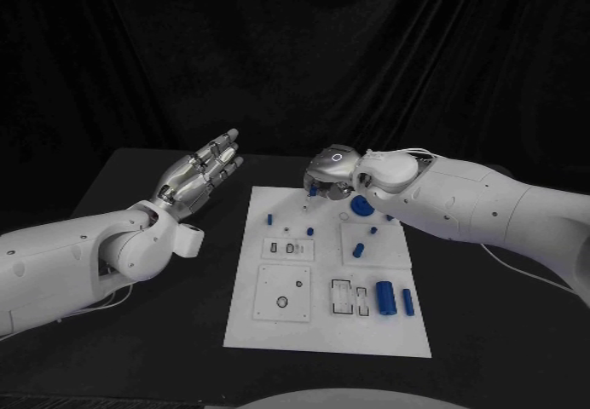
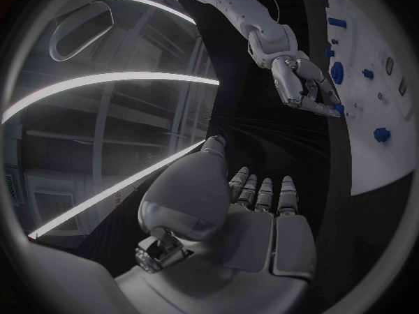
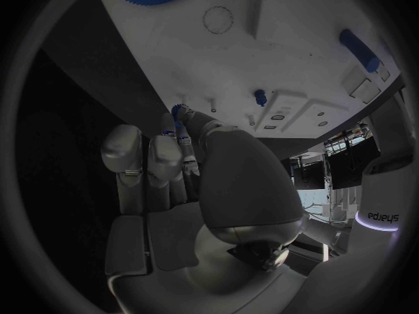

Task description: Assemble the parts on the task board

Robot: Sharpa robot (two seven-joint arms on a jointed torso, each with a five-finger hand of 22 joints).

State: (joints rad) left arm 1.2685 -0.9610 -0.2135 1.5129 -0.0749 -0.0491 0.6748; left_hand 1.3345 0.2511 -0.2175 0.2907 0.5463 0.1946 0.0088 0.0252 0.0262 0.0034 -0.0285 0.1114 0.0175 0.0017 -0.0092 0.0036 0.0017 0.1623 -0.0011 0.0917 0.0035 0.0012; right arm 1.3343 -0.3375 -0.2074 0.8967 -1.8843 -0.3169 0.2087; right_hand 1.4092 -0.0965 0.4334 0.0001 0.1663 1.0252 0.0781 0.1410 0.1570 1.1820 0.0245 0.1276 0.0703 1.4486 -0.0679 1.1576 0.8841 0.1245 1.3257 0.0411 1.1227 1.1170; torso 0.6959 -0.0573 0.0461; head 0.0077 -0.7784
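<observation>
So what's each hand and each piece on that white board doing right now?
Left hand: raised off the table beside the board, fingers apart, holding nothing.
Right hand: over the board's far edge, fingers pinching a small blue part.
Board: flat on the table.
Gear: flat on the board, by the right hand.
Cylinder: lying on its side on the board.

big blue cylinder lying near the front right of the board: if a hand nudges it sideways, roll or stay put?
The blue cylinder lies on its side on the flat white task board, so a sideways nudge would probably roll it. A smaller blue part beside it might stop it on that side. It looks rigid and smooth, so likely stiff but somewhat slippery to pinch.
</observation>
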